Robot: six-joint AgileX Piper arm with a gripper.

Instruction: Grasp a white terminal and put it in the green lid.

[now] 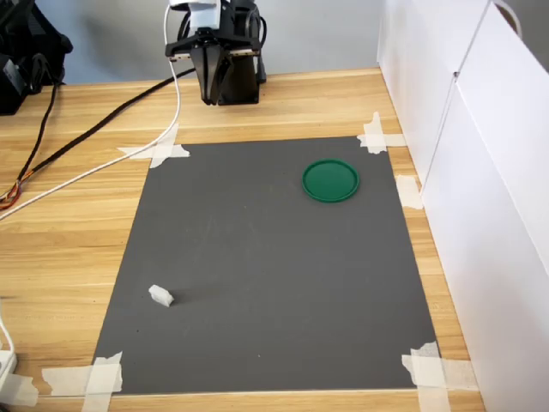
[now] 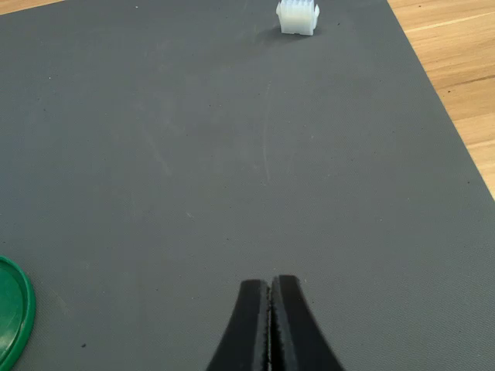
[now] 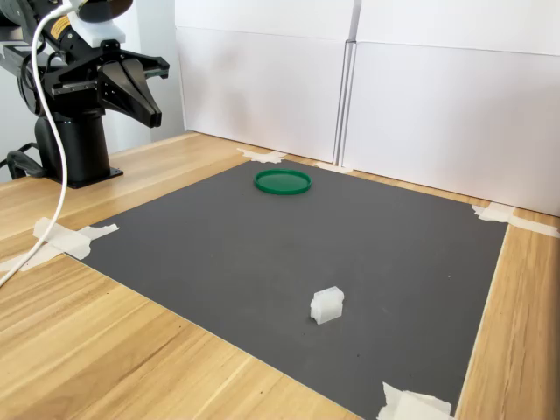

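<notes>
- No brand, label or readable writing shows in any of the three views.
- In the first exterior view, from left to right: black and white cables (image 1: 111,129) trail across the wooden table (image 1: 69,249). The white terminal (image 1: 160,296) lies on the dark grey mat (image 1: 266,275) near the corner closest to the camera on the first exterior view's left. The gripper (image 1: 210,96) hangs above the table just beyond the mat's far edge. The green lid (image 1: 330,180) lies flat on the mat toward its far corner on the first exterior view's right. White panels (image 1: 480,172) close off that side.
- The terminal and the lid are well apart, near diagonally opposite corners of the mat, and the gripper is well clear of both.
- The claw is clenched and empty. The wrist view shows its two black fingers (image 2: 251,332) pressed together with nothing between them.
- White tape strips (image 1: 159,153) pin down the mat's corners.
- Only the wrist view shows the ribbed face of the terminal (image 2: 298,17), and it catches no more than an arc of the lid (image 2: 14,309).
- Only the second exterior view shows the terminal's (image 3: 326,305) stepped side profile. It also shows the lid's (image 3: 283,182) low raised rim, and the arm's black base (image 3: 74,144) standing on the table at the second exterior view's left.
- There the gripper (image 3: 149,112) sits high, pointing down toward the mat (image 3: 350,236).
</notes>
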